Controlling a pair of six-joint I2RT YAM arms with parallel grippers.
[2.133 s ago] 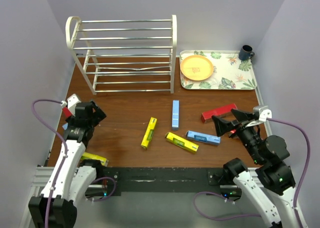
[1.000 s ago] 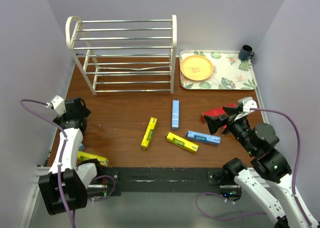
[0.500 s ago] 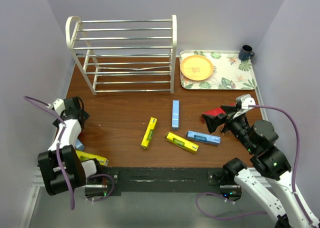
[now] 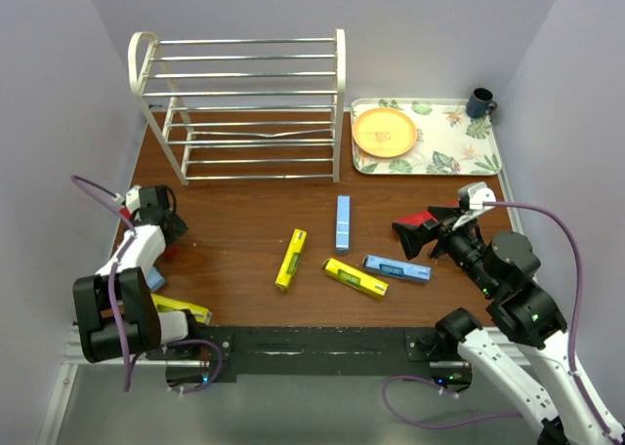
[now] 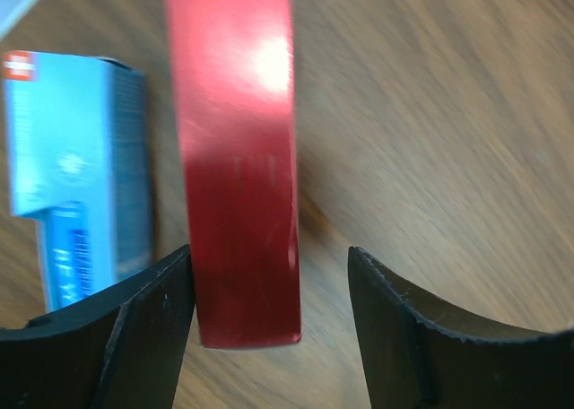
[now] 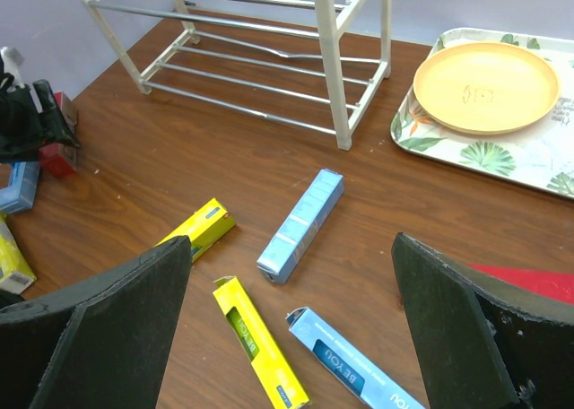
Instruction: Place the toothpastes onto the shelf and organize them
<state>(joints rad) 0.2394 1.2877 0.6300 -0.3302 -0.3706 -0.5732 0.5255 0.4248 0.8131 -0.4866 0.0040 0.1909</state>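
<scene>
The white wire shelf stands at the back, with nothing on it. My left gripper is open and low over the table at the left edge; the end of a red toothpaste lies between its jaws, close to the left finger. A blue one lies beside it. My right gripper is open and empty, raised at the right beside a red carton. In the middle lie two yellow cartons and two blue ones. Another yellow one lies at the front left.
A floral tray at the back right holds an orange plate and a dark mug. Purple walls close in both sides. The left arm shows at the far left of the right wrist view.
My left gripper has swung round and dropped low over the red carton at the table's left edge. My right gripper has edged left and turned slightly.
</scene>
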